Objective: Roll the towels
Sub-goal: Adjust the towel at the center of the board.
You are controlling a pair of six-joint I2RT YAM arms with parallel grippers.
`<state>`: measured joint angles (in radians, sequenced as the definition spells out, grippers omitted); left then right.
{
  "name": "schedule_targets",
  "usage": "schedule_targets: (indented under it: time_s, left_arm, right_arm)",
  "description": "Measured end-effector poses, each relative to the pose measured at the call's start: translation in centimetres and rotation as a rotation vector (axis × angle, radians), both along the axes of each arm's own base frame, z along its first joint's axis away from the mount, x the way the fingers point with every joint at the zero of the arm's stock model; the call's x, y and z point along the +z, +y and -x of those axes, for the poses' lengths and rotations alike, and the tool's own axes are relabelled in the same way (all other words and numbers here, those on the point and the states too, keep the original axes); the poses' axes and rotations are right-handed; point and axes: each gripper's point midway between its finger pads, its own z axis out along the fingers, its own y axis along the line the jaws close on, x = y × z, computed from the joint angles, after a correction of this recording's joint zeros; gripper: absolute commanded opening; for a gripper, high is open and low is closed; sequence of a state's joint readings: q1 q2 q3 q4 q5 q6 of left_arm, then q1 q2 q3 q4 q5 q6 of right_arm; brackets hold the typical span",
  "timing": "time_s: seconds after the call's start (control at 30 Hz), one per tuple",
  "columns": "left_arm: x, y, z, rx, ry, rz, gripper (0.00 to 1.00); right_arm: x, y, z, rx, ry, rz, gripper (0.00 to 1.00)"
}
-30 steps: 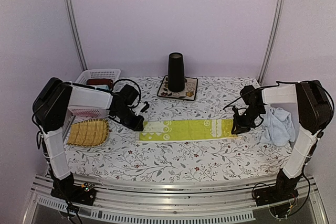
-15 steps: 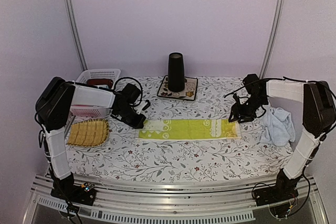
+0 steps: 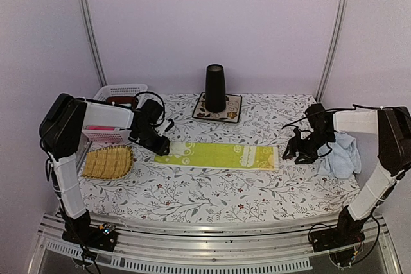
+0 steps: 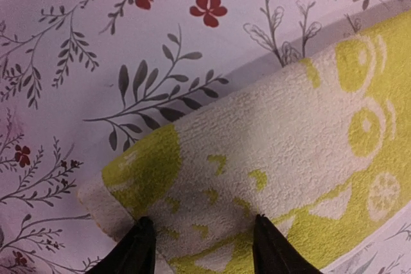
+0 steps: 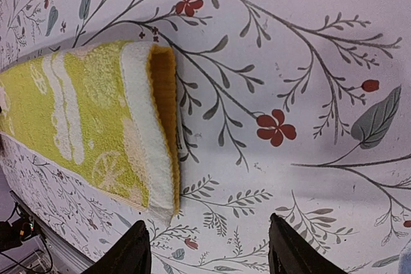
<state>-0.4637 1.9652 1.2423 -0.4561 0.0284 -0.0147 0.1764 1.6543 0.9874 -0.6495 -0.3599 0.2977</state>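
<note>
The yellow-green towel (image 3: pixel 221 156) lies stretched out as a long flat strip across the middle of the flowered tablecloth. My left gripper (image 3: pixel 160 148) is at its left end. In the left wrist view that end of the towel (image 4: pixel 270 139) curls over into a soft rounded fold, and the left gripper (image 4: pixel 204 245) stands open with its fingertips apart over the cloth. My right gripper (image 3: pixel 294 153) hovers just right of the towel's other end. In the right wrist view the right gripper (image 5: pixel 209 248) is open over bare tablecloth, beside the towel (image 5: pixel 77 113). The light blue towel (image 3: pixel 341 153) lies crumpled at the far right.
A woven straw tray (image 3: pixel 109 162) sits left of the towel, under the left arm. Behind it stands a white plastic basket (image 3: pixel 122 92). A tall black cup (image 3: pixel 215 86) stands on a flowered mat (image 3: pixel 230 115) at the back centre.
The yellow-green towel has slid left. My left gripper drew its end left and opened. My right gripper opened wider and now stands clear of the right end.
</note>
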Motion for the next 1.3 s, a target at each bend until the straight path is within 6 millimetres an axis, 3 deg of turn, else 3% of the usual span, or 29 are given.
schedule_targets:
  time_s: [0.27,0.43,0.53,0.63,0.87,1.07,1.3]
  left_arm:
    - [1.3,-2.4,0.5,-0.054,-0.014,0.005,0.78]
    - [4.7,-6.6,-0.5,-0.124,-0.089,0.065,0.89]
    - [7.2,-9.9,-1.3,-0.177,-0.151,0.122,0.9]
    - [8.4,-13.0,-1.4,-0.23,-0.181,0.184,0.88]
    - [7.9,-18.0,0.5,-0.348,-0.161,0.309,0.84]
    - [8.4,-23.2,4.1,-0.492,-0.159,0.42,0.72]
    - [6.4,-26.3,6.4,-0.58,-0.131,0.465,0.73]
  right_arm:
    - [-1.0,1.4,1.4,-0.089,0.037,-0.12,0.62]
    - [-1.2,2.8,1.9,-0.109,0.054,-0.166,0.6]
    - [-1.2,3.6,2.1,-0.116,0.058,-0.187,0.59]
    - [-1.1,4.1,1.8,-0.129,0.057,-0.208,0.58]
    - [-1.9,4.1,1.9,-0.185,0.07,-0.217,0.57]
    - [-2.0,4.6,0.6,-0.2,0.04,-0.253,0.57]
    - [-2.0,5.4,-0.8,-0.189,0.013,-0.291,0.51]
